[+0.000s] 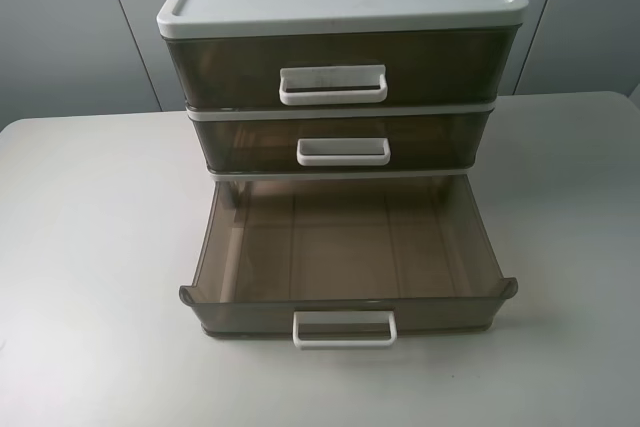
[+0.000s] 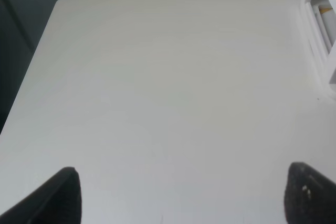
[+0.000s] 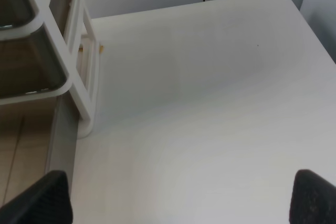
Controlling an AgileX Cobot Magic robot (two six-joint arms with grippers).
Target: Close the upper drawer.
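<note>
The upper drawer (image 1: 340, 65) is the tallest smoky-brown drawer, right under the white lid, with the widest white handle (image 1: 332, 85). Its front looks level with the cabinet's front. Neither gripper shows in the exterior high view. In the left wrist view my left gripper (image 2: 181, 198) is open and empty over bare table, with the cabinet's white frame (image 2: 320, 24) off to one side. In the right wrist view my right gripper (image 3: 181, 198) is open and empty, beside the cabinet's frame (image 3: 84, 77).
The middle drawer (image 1: 340, 139) looks pushed in. The lowest drawer (image 1: 345, 257) is pulled far out toward the table's front edge and is empty; its side wall (image 3: 60, 140) shows in the right wrist view. The white table (image 1: 90, 247) extends on both sides.
</note>
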